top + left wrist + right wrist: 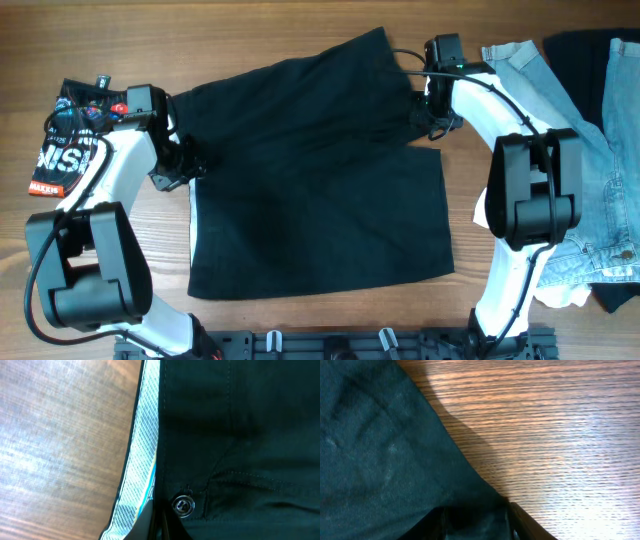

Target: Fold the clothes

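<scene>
Black shorts (320, 190) spread flat at centre, denim (600, 170) heaped at right. Left gripper (188, 168) pinched tight on waistband edge by button (183, 505). Right gripper (424, 115) fingers partly apart, shorts hem between them

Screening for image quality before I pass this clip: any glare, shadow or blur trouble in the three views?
Overhead: even light, sharp, though the black shorts lose nearly all fold detail. Left wrist: very close, table soft and sheeny, snap button the sharpest thing. Right wrist: strong glare on the table at right, a dark shadow along the cloth edge.
</scene>
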